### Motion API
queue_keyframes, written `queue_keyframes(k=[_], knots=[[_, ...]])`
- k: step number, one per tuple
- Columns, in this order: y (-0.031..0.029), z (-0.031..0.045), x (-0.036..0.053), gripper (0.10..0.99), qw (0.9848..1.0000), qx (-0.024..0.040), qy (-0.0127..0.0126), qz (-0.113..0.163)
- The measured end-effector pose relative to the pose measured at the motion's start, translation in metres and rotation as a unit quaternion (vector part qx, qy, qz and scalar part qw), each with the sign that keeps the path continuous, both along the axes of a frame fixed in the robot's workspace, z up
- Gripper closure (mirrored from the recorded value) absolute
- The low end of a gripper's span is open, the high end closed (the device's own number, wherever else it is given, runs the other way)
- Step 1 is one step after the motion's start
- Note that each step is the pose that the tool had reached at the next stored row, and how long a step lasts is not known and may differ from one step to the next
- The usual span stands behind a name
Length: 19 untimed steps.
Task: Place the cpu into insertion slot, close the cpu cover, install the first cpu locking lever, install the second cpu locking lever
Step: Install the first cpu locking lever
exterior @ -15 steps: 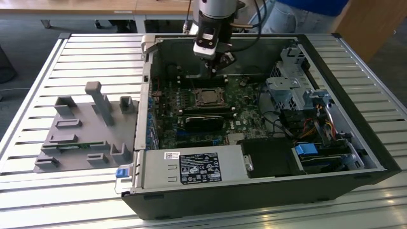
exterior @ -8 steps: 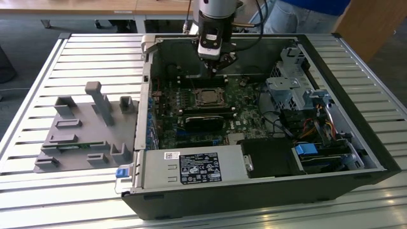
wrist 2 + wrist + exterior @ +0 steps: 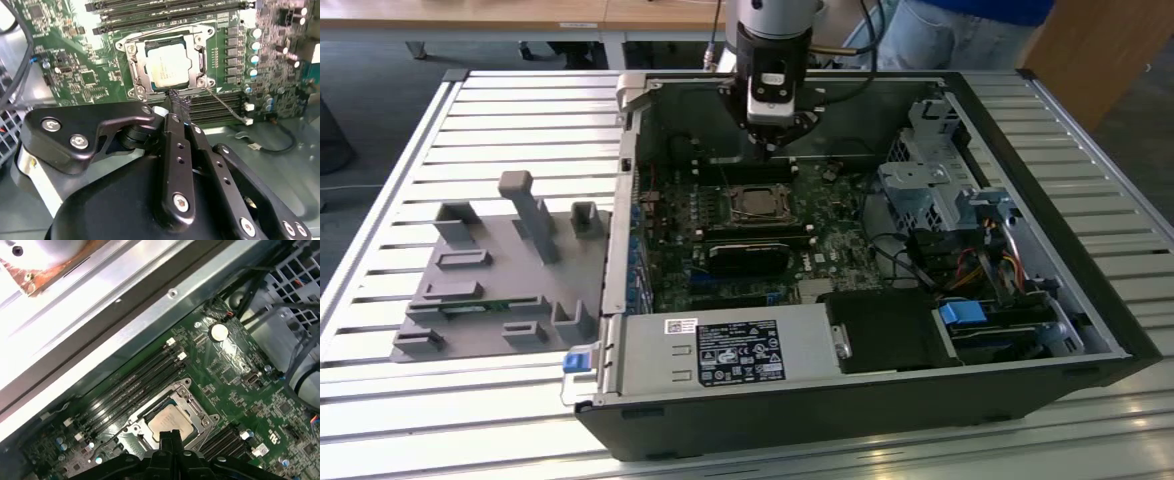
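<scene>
Cpu [image 3: 169,67]: silver face up, seated in the insertion slot [image 3: 734,203] on the green board, with the cpu cover [image 3: 137,70] lying flat around it. Exterior view, left to right: grey parts tray [image 3: 494,270] on the slatted table [image 3: 400,150]; open computer case [image 3: 854,420]; gripper [image 3: 774,142] above the board just beside the slot, fingers pressed together and holding nothing; metal drive cage [image 3: 921,190].
</scene>
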<state>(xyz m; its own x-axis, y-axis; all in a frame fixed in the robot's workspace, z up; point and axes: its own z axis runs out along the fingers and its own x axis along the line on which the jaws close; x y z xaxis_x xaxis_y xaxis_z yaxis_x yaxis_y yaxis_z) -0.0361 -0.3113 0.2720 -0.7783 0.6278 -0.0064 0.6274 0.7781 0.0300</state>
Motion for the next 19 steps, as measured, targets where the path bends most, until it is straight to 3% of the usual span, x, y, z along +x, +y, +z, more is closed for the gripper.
queue_keyframes(k=[5, 10, 15, 19], knots=[[0.0000, 0.0001, 0.0000, 0.980, 0.9991, -0.0007, 0.0000, 0.043], [0.0000, 0.0000, 0.0000, 0.980, 0.9963, -0.0020, 0.0000, 0.086], [0.0000, 0.0000, 0.0000, 0.980, 0.9915, -0.0028, 0.0001, 0.130], [0.0000, -0.0001, 0.0000, 0.980, 0.9862, -0.0028, -0.0001, 0.166]])
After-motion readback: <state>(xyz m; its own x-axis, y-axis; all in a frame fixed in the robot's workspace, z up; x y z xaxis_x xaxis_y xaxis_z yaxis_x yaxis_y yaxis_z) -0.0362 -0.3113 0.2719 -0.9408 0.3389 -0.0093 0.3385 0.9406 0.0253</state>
